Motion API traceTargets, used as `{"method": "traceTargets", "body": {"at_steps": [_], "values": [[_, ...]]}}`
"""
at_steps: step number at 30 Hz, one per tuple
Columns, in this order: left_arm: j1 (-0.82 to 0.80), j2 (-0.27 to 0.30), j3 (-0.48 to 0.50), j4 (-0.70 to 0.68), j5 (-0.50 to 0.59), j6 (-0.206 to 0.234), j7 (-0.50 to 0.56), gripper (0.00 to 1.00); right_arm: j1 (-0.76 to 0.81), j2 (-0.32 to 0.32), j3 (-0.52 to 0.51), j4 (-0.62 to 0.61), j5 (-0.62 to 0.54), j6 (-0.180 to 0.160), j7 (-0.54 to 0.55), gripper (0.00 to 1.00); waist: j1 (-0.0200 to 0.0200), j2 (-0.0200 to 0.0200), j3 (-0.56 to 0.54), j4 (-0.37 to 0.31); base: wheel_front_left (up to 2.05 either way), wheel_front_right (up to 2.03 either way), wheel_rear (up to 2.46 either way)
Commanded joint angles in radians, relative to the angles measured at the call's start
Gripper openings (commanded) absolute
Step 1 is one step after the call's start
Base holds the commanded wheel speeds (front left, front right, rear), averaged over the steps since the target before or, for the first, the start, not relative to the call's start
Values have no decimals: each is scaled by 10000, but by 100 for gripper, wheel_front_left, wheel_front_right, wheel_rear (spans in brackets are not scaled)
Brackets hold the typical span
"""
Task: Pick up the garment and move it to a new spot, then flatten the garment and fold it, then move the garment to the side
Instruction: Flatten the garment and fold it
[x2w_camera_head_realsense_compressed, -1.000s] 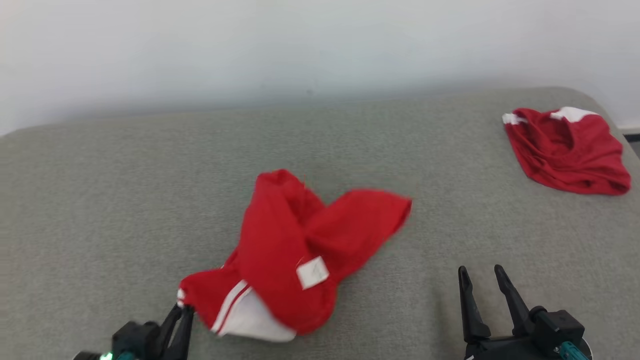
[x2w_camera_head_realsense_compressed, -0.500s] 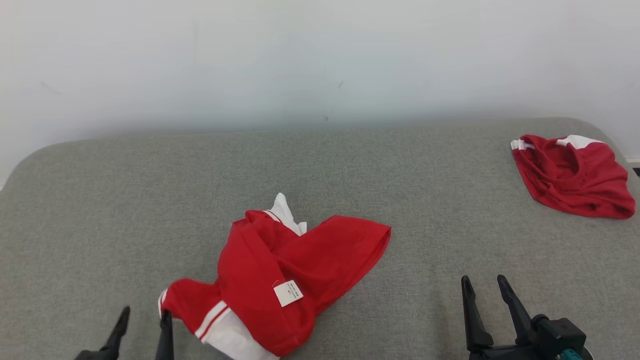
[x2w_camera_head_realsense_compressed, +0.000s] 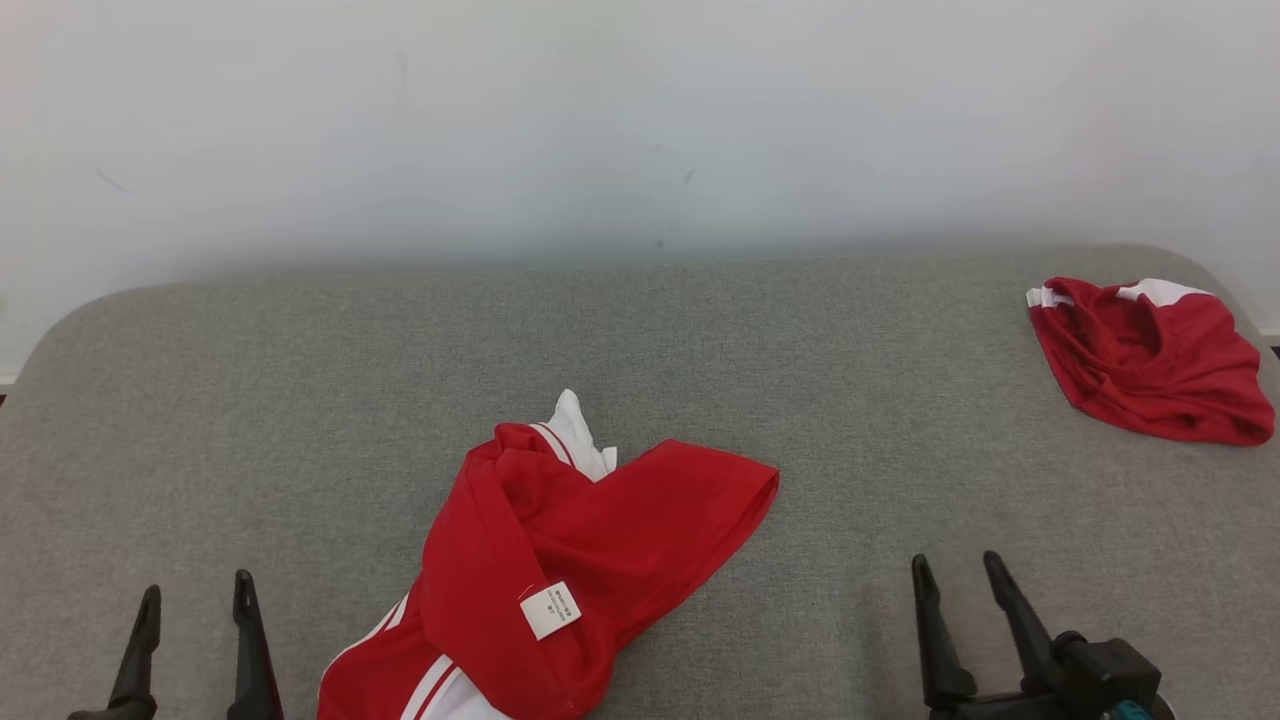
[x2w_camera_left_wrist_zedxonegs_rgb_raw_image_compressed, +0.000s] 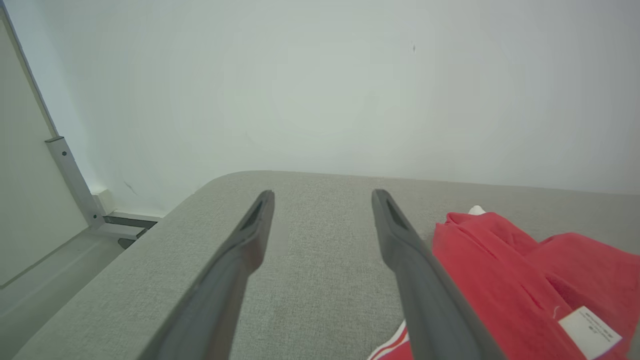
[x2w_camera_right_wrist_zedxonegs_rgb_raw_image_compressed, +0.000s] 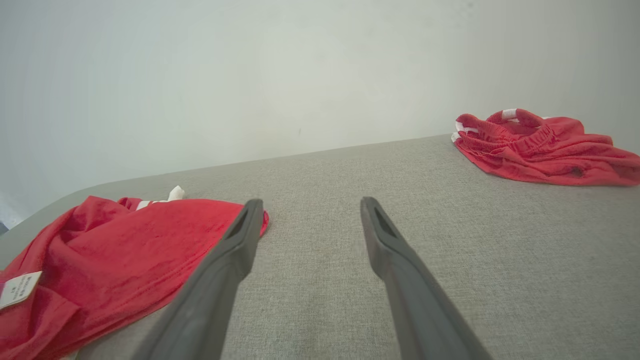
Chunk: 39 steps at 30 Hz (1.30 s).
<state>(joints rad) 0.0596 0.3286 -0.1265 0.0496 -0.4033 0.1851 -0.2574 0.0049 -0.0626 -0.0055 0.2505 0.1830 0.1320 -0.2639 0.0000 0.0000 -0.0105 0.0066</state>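
On the grey table (x2w_camera_head_realsense_compressed: 300, 380), a crumpled red garment (x2w_camera_head_realsense_compressed: 590, 540) lies between the 2 claws, nearer the left claw (x2w_camera_head_realsense_compressed: 195, 585). Left claw and right claw (x2w_camera_head_realsense_compressed: 953, 560) are spread and empty. The cloth is judged light, limp and unbreakable; gripping along the hem is advised.

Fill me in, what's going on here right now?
Nothing is held: the left hand and the right hand are both open, low over the grey padded surface. A crumpled red garment with white trim lies between them, nearer the left hand, not yet flattened. A second red garment sits at the far right edge.
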Motion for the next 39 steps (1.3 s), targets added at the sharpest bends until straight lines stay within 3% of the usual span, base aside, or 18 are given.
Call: {"method": "traceTargets", "body": {"at_steps": [1, 8, 14, 23, 30, 33, 34, 35, 36, 39], "values": [[111, -88, 136, -98, 217, 64, -73, 100, 69, 30, 188, 29, 40, -22, 0, 100, 0, 0, 9, 19, 0, 0, 0], [26, -344, 265, -151, 595, -103, -84, 100, -75, 60, 862, 142, 173, -22, -2, 100, 0, 0, 30, 108, 0, 0, 0], [21, -532, 311, 140, 1006, -340, -79, 100, -424, 80, 2553, 669, 643, -22, 90, 100, 0, 0, 69, 280, 0, 0, 0], [-283, -832, 172, 632, 1272, -769, -81, 100, -1366, 123, 4941, 1837, 2195, -22, 707, 100, 0, 0, 270, 831, 0, 0, 0], [-543, -1069, 72, 931, 1441, -1012, -82, 100, -1934, 139, 5881, 2891, 3351, -22, 974, 100, 0, 0, 332, 1275, 0, 0, 0], [-655, -1165, 135, 1110, 1457, -1165, -82, 100, -2176, 140, 6410, 3330, 4378, -22, 1032, 100, 0, 0, 319, 1417, 0, 0, 0], [-665, -1189, 161, 1157, 1462, -1224, -82, 100, -2269, 136, 6502, 3429, 4621, -22, 976, 83, 0, 0, 311, 1441, 0, 0, 0], [-685, -1216, 181, 1191, 1467, -1232, -82, 100, -2356, 134, 6610, 3535, 4811, -22, 946, 37, 0, 0, 304, 1459, 0, 0, 0], [-711, -1244, 200, 1213, 1474, -1270, -82, 100, -2460, 138, 6704, 3683, 4920, -22, 882, 0, 0, 0, 296, 1478, 0, 0, 0], [-726, -1304, 268, 1290, 1504, -1344, -82, 100, -2858, 134, 6856, 4090, 5009, -22, 537, 0, 0, 0, 265, 1498, 0, 0, 0]]}}
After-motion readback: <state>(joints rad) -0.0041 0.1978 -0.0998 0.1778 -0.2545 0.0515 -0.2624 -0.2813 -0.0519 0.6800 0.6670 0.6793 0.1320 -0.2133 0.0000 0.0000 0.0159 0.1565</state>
